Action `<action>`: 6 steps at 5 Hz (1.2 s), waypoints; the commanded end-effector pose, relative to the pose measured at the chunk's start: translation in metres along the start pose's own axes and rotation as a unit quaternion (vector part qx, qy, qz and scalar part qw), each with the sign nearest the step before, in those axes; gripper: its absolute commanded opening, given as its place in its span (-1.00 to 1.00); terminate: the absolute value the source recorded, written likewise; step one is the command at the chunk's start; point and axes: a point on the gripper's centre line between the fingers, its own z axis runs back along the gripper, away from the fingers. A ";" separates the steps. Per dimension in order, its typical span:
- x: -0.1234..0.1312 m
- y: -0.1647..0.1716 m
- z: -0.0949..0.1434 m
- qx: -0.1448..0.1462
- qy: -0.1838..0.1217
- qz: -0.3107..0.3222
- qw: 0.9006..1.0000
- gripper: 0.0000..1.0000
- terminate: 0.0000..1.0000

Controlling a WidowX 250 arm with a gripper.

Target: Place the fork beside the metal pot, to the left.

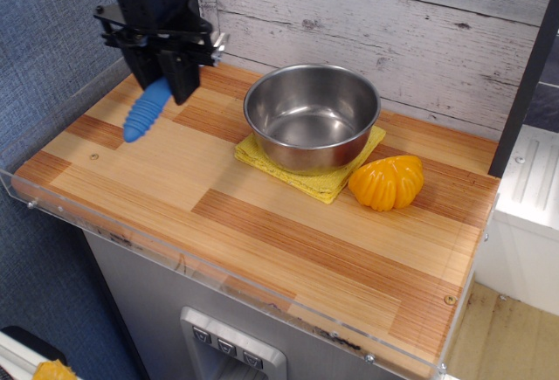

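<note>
The metal pot (312, 116) is a shiny steel bowl standing on a yellow cloth at the back middle of the wooden counter. My black gripper (164, 81) hangs over the back left of the counter, to the left of the pot and apart from it. It is shut on the fork (146, 109), whose ribbed blue handle sticks out down and to the left, above the wood. The silver tines are hidden inside the gripper.
A yellow cloth (301, 173) lies under the pot. An orange ridged toy fruit (387, 182) sits right of the pot. A clear plastic rim (131, 231) runs along the counter's front and right edges. A dark post (185, 57) stands behind the gripper by the plank wall.
</note>
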 end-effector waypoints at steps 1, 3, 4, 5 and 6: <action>0.021 0.026 -0.002 0.030 -0.003 -0.016 0.999 -1.00 -1.00; 0.032 0.027 -0.033 0.064 0.010 -0.043 0.997 -1.00 -1.00; 0.034 0.034 -0.047 0.076 -0.004 -0.020 0.997 -1.00 -1.00; 0.038 0.032 -0.058 0.086 0.000 -0.015 0.996 -1.00 -1.00; 0.043 0.030 -0.072 0.090 0.012 -0.017 0.996 -1.00 -1.00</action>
